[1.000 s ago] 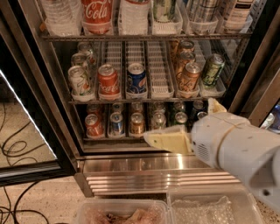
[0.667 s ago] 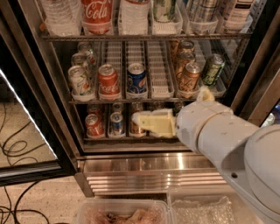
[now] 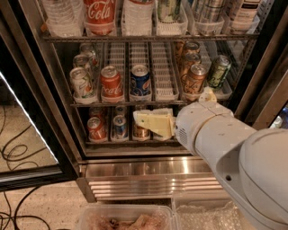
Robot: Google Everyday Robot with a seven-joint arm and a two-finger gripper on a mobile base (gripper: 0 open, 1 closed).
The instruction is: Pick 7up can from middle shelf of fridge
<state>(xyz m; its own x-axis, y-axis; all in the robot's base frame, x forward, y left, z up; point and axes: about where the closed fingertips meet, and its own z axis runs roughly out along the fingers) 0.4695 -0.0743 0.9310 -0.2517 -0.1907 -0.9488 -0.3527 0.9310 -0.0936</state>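
The fridge [image 3: 148, 179] stands open in front of me. Its middle shelf [image 3: 164, 76] carries white slotted can lanes. The 7up can [image 3: 82, 83], pale silver with green print and orange spots, stands upright at the front of the far-left lane, with similar cans behind it. To its right stand a red Coca-Cola can [image 3: 111, 81] and a blue Pepsi can [image 3: 140, 81]. My gripper [image 3: 150, 122], cream coloured on a big white arm, points left in front of the lower shelf. It is below the middle shelf and to the right of the 7up can, holding nothing I can see.
Brown-orange cans [image 3: 194, 78] and a dark green can [image 3: 219, 71] fill the right lanes. The top rack holds a Coca-Cola bottle [image 3: 100, 13] and white baskets. Lower shelf cans [image 3: 96, 128] sit behind my gripper. The open glass door [image 3: 31, 134] is at left, clear plastic tubs [image 3: 126, 218] below.
My arm and gripper have moved left across the front of the lower shelf, now under the Pepsi lane. The cans have not moved.
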